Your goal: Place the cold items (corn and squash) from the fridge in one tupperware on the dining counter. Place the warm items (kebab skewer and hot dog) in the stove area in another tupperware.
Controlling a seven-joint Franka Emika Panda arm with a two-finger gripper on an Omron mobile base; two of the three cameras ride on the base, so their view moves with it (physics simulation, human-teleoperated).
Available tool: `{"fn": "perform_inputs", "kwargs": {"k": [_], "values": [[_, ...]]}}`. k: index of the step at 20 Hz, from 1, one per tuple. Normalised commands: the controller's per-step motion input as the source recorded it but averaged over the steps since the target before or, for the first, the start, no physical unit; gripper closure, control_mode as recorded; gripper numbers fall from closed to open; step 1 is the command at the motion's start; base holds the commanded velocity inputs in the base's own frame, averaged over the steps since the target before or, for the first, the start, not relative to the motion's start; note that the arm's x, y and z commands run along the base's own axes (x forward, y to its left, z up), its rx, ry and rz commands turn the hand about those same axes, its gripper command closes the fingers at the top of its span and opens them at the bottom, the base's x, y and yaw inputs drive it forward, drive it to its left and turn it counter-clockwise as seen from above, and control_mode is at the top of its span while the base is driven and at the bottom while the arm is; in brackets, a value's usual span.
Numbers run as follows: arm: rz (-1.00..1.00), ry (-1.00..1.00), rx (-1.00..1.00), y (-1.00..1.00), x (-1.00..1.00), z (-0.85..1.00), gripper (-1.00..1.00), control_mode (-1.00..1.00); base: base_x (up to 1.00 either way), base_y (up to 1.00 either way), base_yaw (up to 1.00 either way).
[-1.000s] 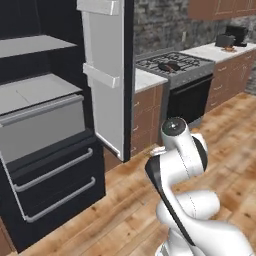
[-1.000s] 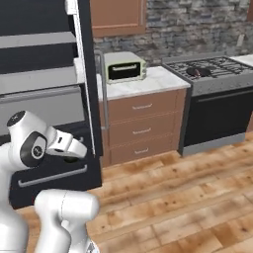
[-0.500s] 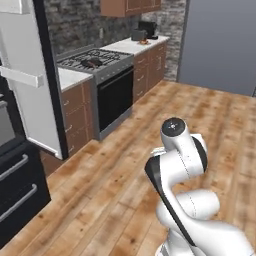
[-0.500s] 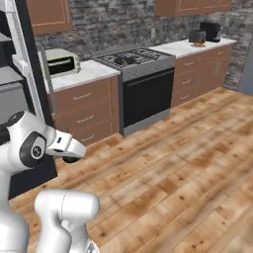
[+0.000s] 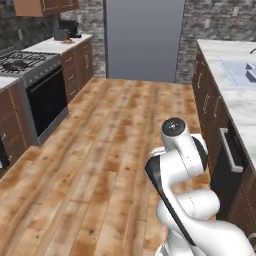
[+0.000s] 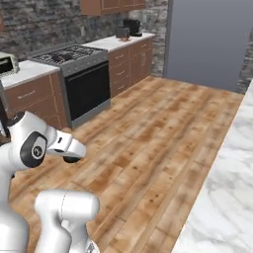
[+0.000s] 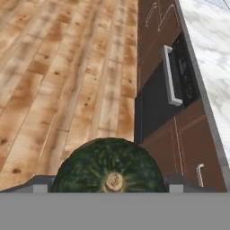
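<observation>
A dark green squash (image 7: 110, 168) with a tan stem scar sits between my fingertips (image 7: 40, 184) at the bottom of the hand view. My gripper (image 7: 110, 186) is shut on it, with the jaws spread wide around it. In the right base view the hand (image 6: 69, 148) is tucked low in front of the arm. The dining counter (image 5: 235, 105) runs along the right, its marbled top (image 6: 227, 197) close to the base and its brown panels (image 7: 157, 31) ahead of the hand. The stove (image 5: 20, 65) stands far off on the left (image 6: 74, 54).
A dark appliance front with a grey handle (image 7: 173, 76) is set into the counter's base (image 5: 230, 150). A sink (image 5: 245, 72) lies in the countertop. A coffee machine (image 6: 129, 25) and a toaster oven (image 6: 6, 63) stand on the far counters. Wooden floor (image 5: 110, 150) stretches between.
The whole picture has swung: the base has turned away from the fridge, the stove has slid off to the left and the dining counter has come in on the right.
</observation>
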Motion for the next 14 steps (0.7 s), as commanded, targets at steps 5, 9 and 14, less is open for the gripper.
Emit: {"fn": "perform_inputs", "kwargs": {"k": [5,9,14], "values": [[0.0,0.0,0.0,0.0,0.0,0.0,1.0,1.0,-1.0,-0.3,-0.43],[0.0,0.0,0.0,0.0,0.0,0.0,1.0,1.0,-1.0,-0.19,-0.37],[0.0,0.0,0.0,0.0,0.0,0.0,1.0,1.0,-1.0,-0.08,-0.35]]}}
